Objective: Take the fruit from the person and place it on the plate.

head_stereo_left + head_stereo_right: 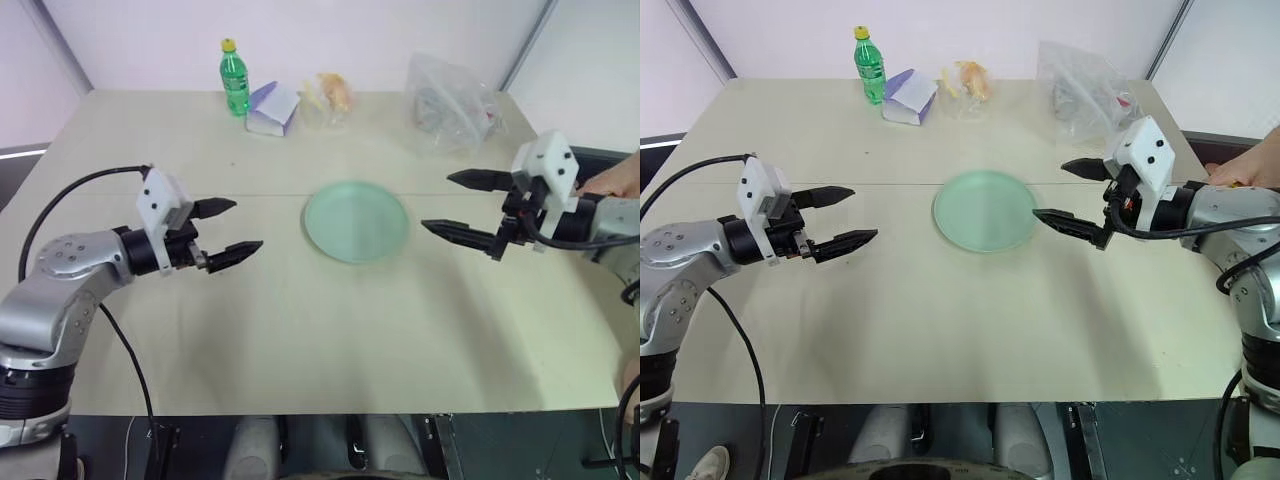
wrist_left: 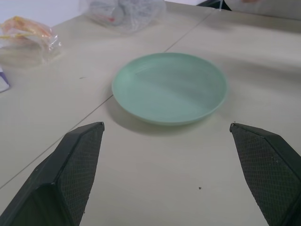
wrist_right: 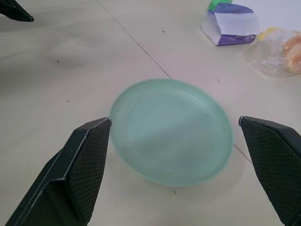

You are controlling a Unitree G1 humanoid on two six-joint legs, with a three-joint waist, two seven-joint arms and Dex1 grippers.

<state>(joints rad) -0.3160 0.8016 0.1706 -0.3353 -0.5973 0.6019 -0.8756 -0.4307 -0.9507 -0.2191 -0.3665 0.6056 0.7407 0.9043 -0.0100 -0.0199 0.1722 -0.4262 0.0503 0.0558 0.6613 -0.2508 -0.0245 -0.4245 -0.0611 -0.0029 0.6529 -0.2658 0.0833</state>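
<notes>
The pale mint-green plate lies empty at the middle of the table. My left gripper hovers to its left, open, with nothing between its black fingers. To the right of the plate my right gripper points at it and is likewise open and empty. Both wrist views look over the plate between widely spread fingers. A person's hand rests at the table's right edge, just behind my right wrist. The fruit is barely in view under the hand.
Along the far edge stand a green bottle, a purple and white pack, orange-yellow food in clear wrap and a crumpled clear plastic bag. Bare tabletop stretches from the plate to the near edge.
</notes>
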